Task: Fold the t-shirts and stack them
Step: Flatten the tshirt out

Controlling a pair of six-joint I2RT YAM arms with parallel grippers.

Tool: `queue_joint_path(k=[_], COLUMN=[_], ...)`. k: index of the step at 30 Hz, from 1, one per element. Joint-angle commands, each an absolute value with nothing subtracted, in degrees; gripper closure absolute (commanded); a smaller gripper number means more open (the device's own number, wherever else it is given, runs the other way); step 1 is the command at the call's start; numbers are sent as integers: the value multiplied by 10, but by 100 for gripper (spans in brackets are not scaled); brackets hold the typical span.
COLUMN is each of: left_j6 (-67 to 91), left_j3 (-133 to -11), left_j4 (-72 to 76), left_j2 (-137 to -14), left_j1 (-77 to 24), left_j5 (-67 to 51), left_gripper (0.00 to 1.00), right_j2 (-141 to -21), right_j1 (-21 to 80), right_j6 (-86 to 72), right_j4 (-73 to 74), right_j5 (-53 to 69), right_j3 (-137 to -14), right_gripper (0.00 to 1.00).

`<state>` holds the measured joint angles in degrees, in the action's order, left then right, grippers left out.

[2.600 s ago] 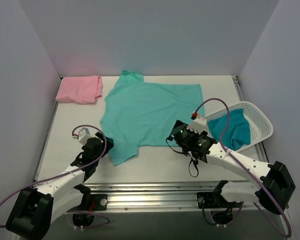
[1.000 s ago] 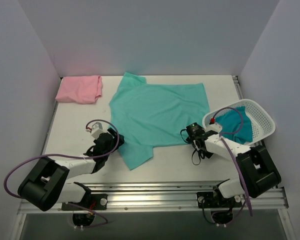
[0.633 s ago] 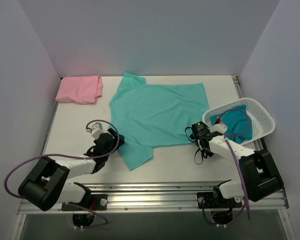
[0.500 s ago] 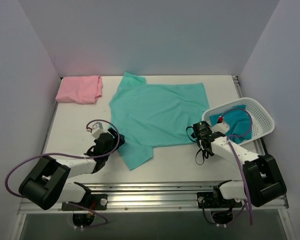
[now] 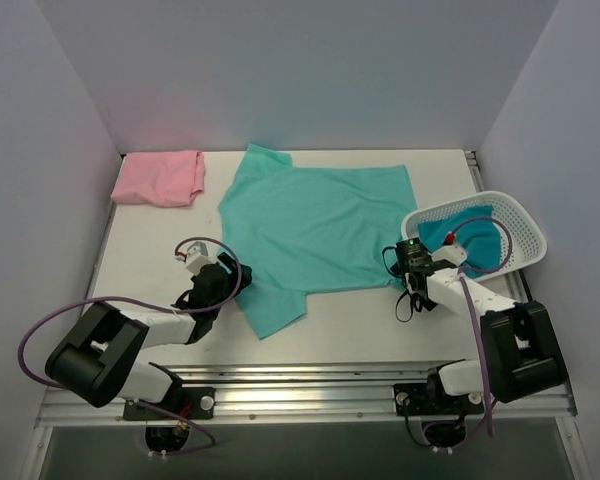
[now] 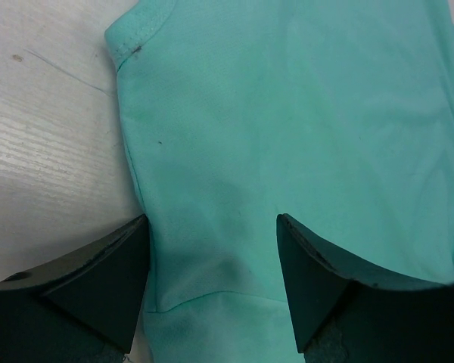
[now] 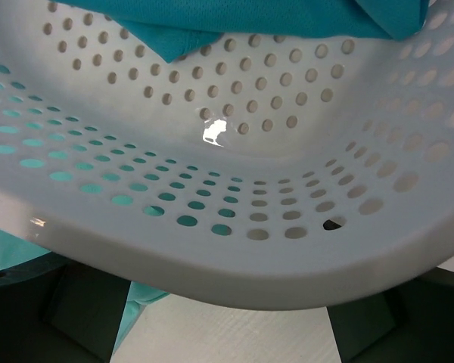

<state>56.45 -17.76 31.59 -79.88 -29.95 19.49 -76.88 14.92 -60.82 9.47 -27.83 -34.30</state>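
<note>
The light mint-green t-shirt (image 5: pixel 320 225) lies spread flat in the middle of the table. My left gripper (image 5: pixel 232 280) is open at its near left edge; in the left wrist view (image 6: pixel 212 219) the jaws straddle the mint cloth (image 6: pixel 287 113) without pinching it. The pale pink t-shirt (image 5: pixel 160 178) lies folded at the back left. The darker teal t-shirt (image 5: pixel 480 240) lies in the white mesh basket (image 5: pixel 525 225). My right gripper (image 5: pixel 410 243) is open beside the basket's left rim; in the right wrist view (image 7: pixel 219 302) the rim (image 7: pixel 250 249) hangs over the jaws, with teal cloth (image 7: pixel 250 15) inside.
White walls close the table in on the left, back and right. A metal rail (image 5: pixel 310 385) runs along the near edge. A corner of the mint shirt (image 7: pixel 140 295) lies on the table just left of the right gripper.
The mint shirt has been dragged slightly to the right. The right gripper has moved right from the shirt's hem to the basket rim, and the basket has shifted a little. The left gripper moved right with the shirt.
</note>
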Motion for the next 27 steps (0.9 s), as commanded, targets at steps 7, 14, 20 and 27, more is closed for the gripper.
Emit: queue_joint_path(k=[7, 14, 20, 27], left_j6=[558, 559, 556, 557], left_j3=[-179, -181, -179, -159], left_j4=[305, 309, 309, 299], left_j2=[-849, -858, -857, -826], left_j1=[-302, -303, -302, -303], left_j5=[171, 170, 169, 164], left_gripper=[25, 25, 25, 26], right_j2=[-798, -829, -869, -861], right_j1=[148, 148, 148, 149], right_j6=[-597, -586, -584, -577], right_j4=[70, 34, 20, 20], right_j5=[-266, -239, -232, -233], right_j3=[-351, -357, -367, -377], right_gripper=[24, 100, 100, 100])
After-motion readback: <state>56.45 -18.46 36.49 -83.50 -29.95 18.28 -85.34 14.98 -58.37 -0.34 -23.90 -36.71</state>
